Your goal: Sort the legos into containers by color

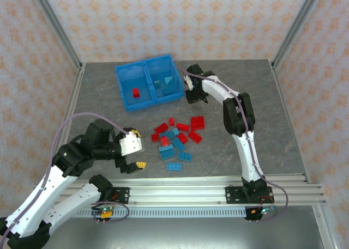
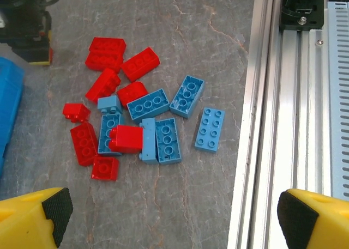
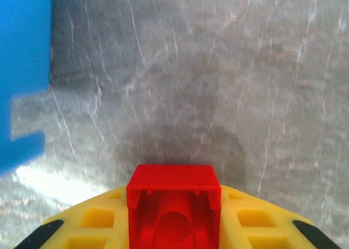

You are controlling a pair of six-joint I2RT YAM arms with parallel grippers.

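The grey bench (image 1: 272,123) carries the blue bin (image 1: 144,64) at the back, with one red lego (image 1: 136,92) in its left half and blue legos (image 1: 166,84) in its right. The right pincer (image 1: 194,95), just right of the bin, is clamped on a red brick (image 3: 173,189). The left pincer (image 2: 174,216) gapes wide and empty near the loose legos (image 1: 177,140) mid-bench.
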